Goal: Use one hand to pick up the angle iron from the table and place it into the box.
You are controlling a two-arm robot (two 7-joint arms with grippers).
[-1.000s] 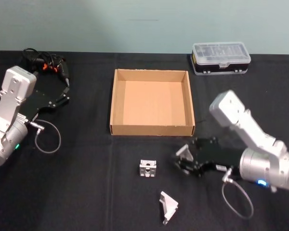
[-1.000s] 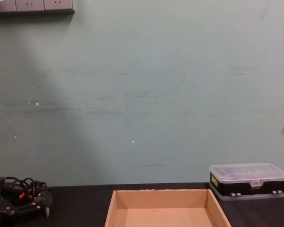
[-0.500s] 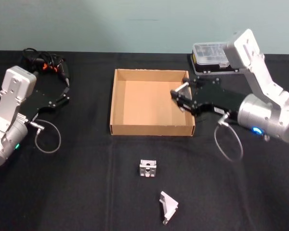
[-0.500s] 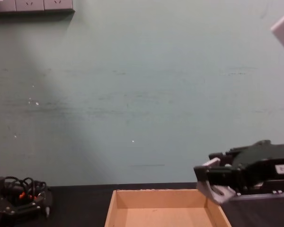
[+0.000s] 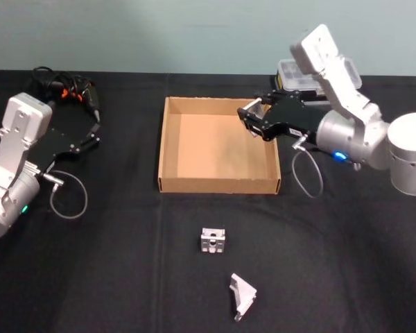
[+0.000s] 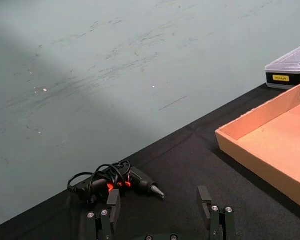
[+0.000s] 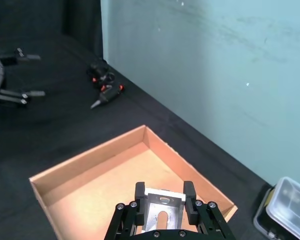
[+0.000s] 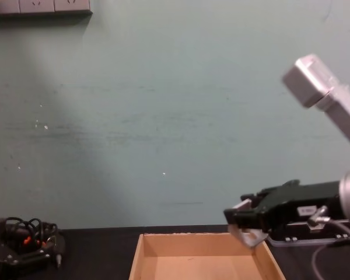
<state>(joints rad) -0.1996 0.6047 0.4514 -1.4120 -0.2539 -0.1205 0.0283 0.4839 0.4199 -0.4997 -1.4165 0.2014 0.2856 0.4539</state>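
Angle iron [image 7: 161, 211] in right tool [image 7: 164, 193]; two on table [image 5: 125, 263]

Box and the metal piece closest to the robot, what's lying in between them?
In the head view, one small silver bracket lies on the table between the box and the closest metal piece.

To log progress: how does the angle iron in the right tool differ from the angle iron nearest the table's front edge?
The held angle iron hangs above the box's far right corner; the front angle iron lies on the table. The held one is clamped in the right tool; nothing touches the front one. Both are small, silver-grey metal.
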